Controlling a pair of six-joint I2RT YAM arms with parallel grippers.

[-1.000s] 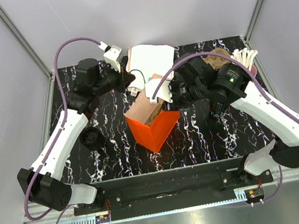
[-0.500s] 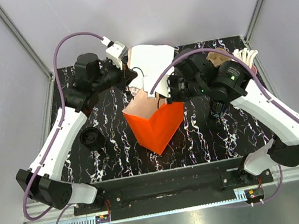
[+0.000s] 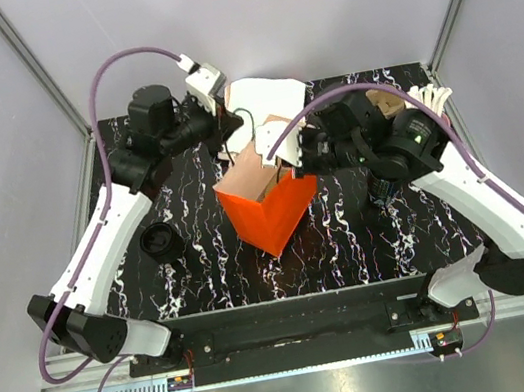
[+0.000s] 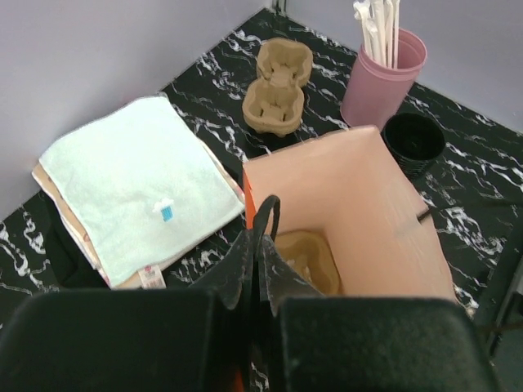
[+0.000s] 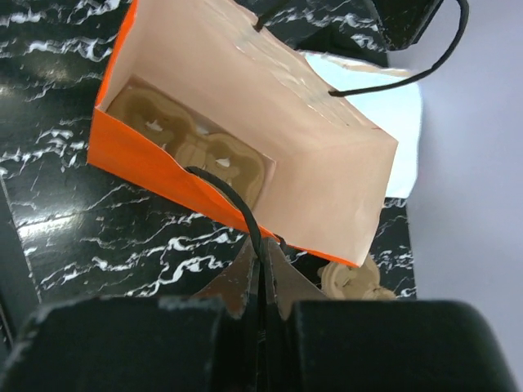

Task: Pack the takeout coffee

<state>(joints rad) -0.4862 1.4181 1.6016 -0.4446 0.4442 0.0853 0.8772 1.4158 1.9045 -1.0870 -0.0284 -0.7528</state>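
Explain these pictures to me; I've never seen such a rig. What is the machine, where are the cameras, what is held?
Two robot arms are bolted at the near edge of a black marbled table. The wide picture comes from a fixed camera above and behind them; the other two come from a camera on each wrist, looking past that arm's own fingers. The left gripper is shut on one cord handle of an orange paper bag, the right gripper on the other cord handle, and the bag's mouth stands open. Inside lies a brown pulp cup carrier. On the table are a second carrier, a folded white towel, a pink cup of white sticks and the black coffee cup, not yet packed.
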